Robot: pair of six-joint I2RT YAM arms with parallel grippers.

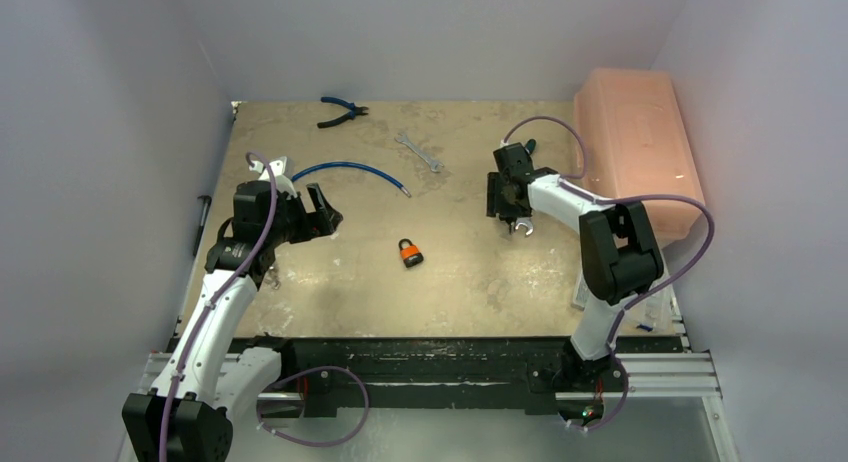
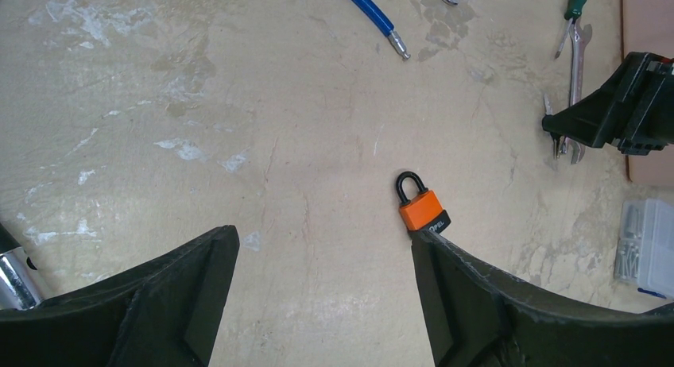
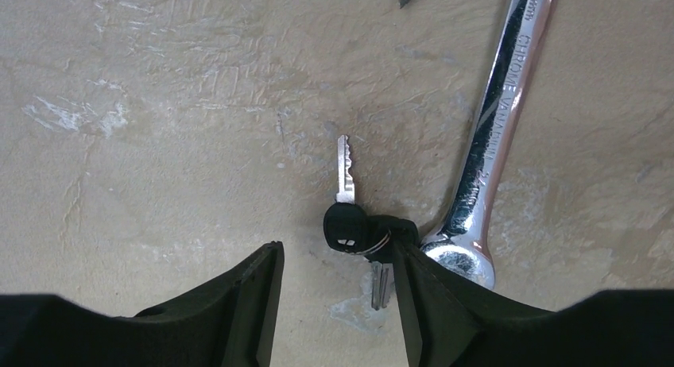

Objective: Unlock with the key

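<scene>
The left gripper (image 1: 328,212) hangs over the table (image 1: 470,292) with its jaws spread wide and nothing in them. In its wrist view the padlock (image 2: 421,210) lies flat just past the right fingertip, at about two o'clock of the gap, its shackle toward eleven o'clock. From above, the padlock sits near the middle of the table, at four o'clock from this gripper and eight o'clock from the other, apart from both.

Over on the right, the right gripper (image 3: 334,260) is down low at the key (image 3: 345,194). Its jaws stand apart with the key's black head between them. One finger looks to touch the ring, the other is clear, so nothing is pinched yet. The blade points to twelve o'clock. A wrench (image 3: 493,137) lies at two o'clock from the key, its round end just beside that finger.

I'd say the step in hand is picking up the key, and the lock itself is untouched. The next move calls for a clean pinch on the black head alone — not the wrench — then a lift clear. The left gripper would likely have to steady the padlock. Its keyhole I can't see from here.
</scene>
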